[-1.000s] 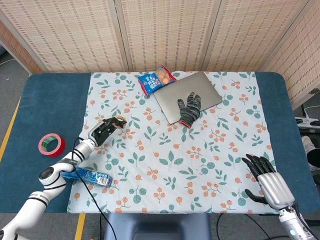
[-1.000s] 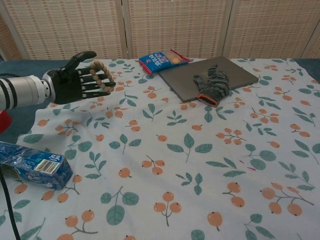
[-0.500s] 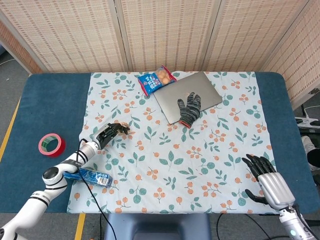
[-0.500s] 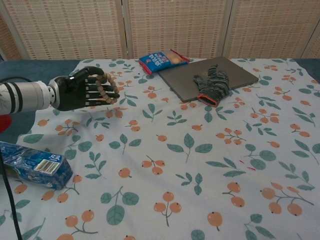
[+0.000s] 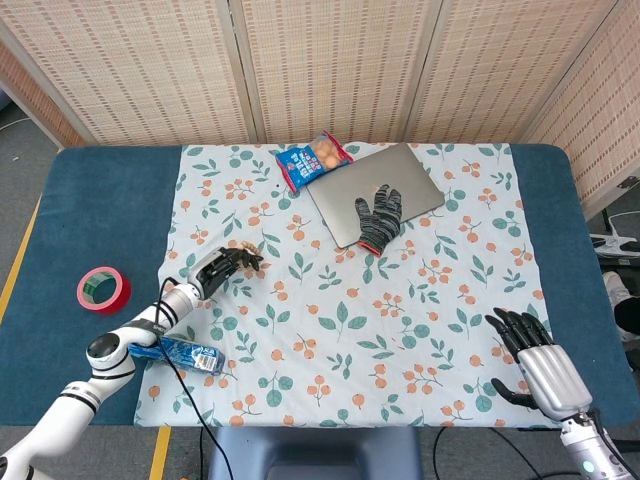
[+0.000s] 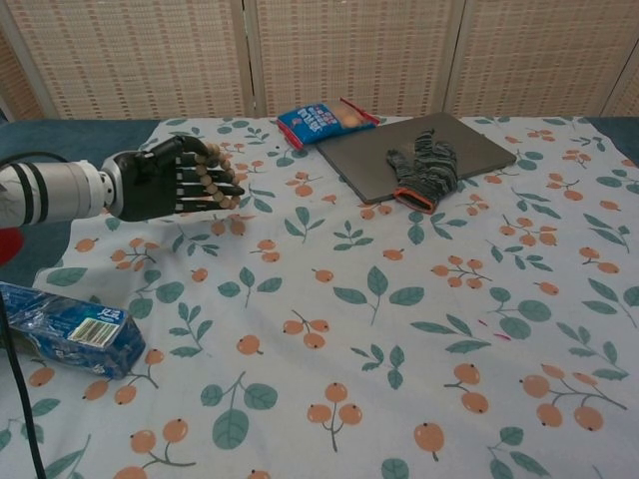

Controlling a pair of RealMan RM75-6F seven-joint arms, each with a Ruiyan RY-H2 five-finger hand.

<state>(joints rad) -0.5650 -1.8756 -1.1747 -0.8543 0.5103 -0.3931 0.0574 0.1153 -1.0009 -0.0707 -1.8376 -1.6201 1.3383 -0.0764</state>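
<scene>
At the far left of the table (image 5: 90, 205) lies a red tape roll (image 5: 103, 289), and nearer the front edge a blue packet (image 6: 65, 326) rests on the edge of the floral cloth (image 5: 360, 320), under the left forearm. Just right of these, the left hand (image 6: 170, 181) hangs above the cloth with its fingers stretched out side by side, and a string of wooden beads (image 6: 213, 175) is draped across those fingers, looped around them near the tips; the beads sit on the hand itself, clear of the cloth. Further right and toward the back lie a blue snack bag (image 5: 314, 160), then a grey laptop (image 5: 400, 175) with a knitted glove (image 5: 380, 216) on its lid. At the far right front, the right hand (image 5: 535, 360) hovers near the table's edge with its fingers spread apart, holding nothing.
</scene>
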